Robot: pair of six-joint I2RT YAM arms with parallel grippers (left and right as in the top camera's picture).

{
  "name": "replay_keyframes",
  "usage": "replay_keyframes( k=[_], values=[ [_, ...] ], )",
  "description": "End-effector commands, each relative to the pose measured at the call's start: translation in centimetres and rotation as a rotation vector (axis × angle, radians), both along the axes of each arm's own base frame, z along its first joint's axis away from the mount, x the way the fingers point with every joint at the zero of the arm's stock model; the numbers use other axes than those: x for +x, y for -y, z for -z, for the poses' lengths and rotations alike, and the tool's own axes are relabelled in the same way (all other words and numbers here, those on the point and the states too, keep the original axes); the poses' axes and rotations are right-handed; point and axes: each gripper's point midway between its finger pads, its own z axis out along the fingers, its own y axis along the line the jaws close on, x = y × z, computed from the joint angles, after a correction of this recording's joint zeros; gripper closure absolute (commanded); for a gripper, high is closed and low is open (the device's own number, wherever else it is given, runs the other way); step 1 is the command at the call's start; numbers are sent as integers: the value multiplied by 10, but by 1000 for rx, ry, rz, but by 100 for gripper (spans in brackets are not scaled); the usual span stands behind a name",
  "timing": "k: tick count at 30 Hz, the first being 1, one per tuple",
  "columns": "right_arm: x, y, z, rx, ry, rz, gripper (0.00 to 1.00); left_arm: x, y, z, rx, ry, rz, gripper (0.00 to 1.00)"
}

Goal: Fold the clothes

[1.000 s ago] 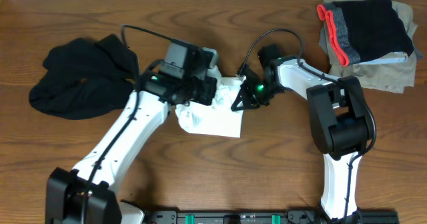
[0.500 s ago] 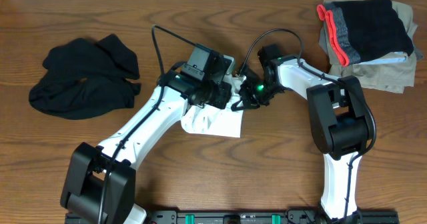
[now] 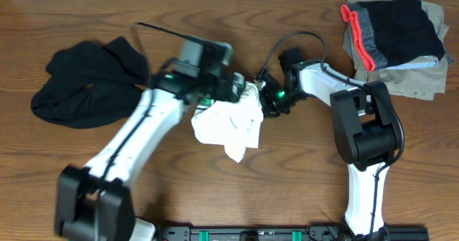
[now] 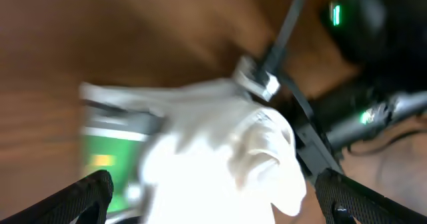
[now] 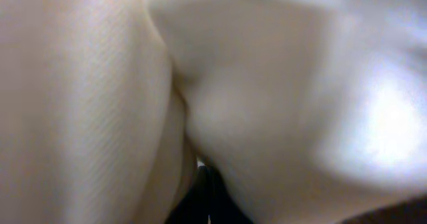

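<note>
At mid-table the shirt (image 3: 226, 126) lies in a crumpled white heap, its green-and-yellow print showing clearly only in the left wrist view. The black garment (image 3: 82, 90) sits bunched well apart to the left, untouched. A pile (image 3: 394, 33) of other clothes rests at the far right corner of the table (image 3: 301, 191).

The left gripper (image 4: 213, 184) stands wide open, its 2 fingers (image 4: 93, 191) splayed either side of the heap with nothing between them. The right gripper (image 3: 267, 99) is closed at the shirt's upper right edge. White cloth fills its own camera, so it most likely pinches a fold there, though the pinch itself is hidden.

Folding has hardly begun: the shirt is not yet spread flat and no crease is set.

The shirt looks light, limp cotton. It will sag and bunch wherever it is unsupported, drag on the wood rather than slide, and slip from a shallow pinch. Hold it best at hems, shoulders or sleeve seams, where the doubled cloth gives the pads more to bite. Take only 1 layer and pull 2 corners apart to flatten it. Grabbing the middle of the heap would lift several layers together. The black garment should handle the same way.
</note>
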Motion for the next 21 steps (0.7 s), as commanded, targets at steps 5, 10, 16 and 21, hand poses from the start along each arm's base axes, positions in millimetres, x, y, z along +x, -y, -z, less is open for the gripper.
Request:
replay_keyframes(
  k=[5,10,16,21],
  values=[
    [32,44,-4,-141,109,73,99,13,-52,-49,-27,82,-140,2],
    [50,54,-53,-144,243,111,90,10,-65,-40,22,61,-150,2],
    [56,70,-83,-238,350,136,76,13,-74,-38,64,70,-183,2],
    [59,77,-101,-283,415,149,75,14,-78,-37,91,77,-191,2]
  ],
)
